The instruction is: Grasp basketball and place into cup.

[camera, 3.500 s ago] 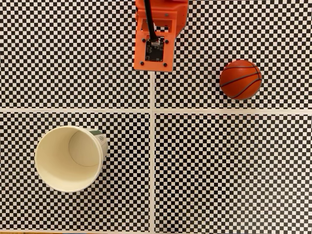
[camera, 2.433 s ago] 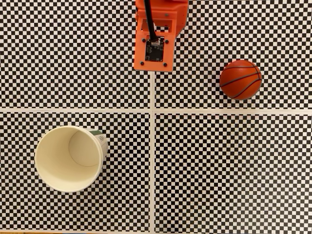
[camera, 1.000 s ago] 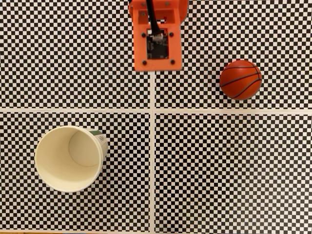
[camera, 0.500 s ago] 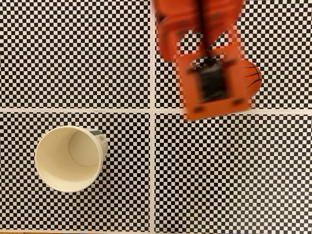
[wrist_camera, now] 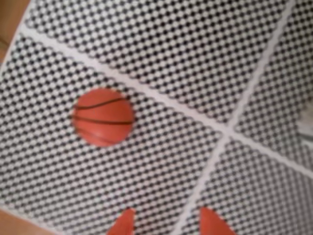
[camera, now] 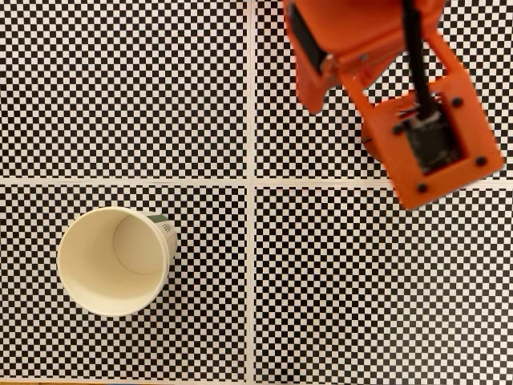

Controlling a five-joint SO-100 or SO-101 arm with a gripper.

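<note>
In the wrist view the basketball (wrist_camera: 103, 117), dark orange-red with black seams, rests on the checkered mat up and to the left of my gripper (wrist_camera: 168, 226). The two orange fingertips (wrist_camera: 122, 225) poke in at the bottom edge with a wide gap between them; the gripper is open and holds nothing. In the fixed view the arm's orange wrist block (camera: 433, 136) hangs over the ball's spot at the upper right and hides nearly all of the ball. The cream cup (camera: 88, 257) stands upright at the lower left, its inside bare.
The black-and-white checkered mat (camera: 160, 96) is split into four panels by white lines (camera: 251, 241). A bare wooden strip (wrist_camera: 10, 29) shows past the mat's edge in the wrist view. Open mat lies between the cup and the arm.
The arm has swung from the top centre to the right and further into view, and it now covers the ball in the fixed view. Ball and cup have not moved.
</note>
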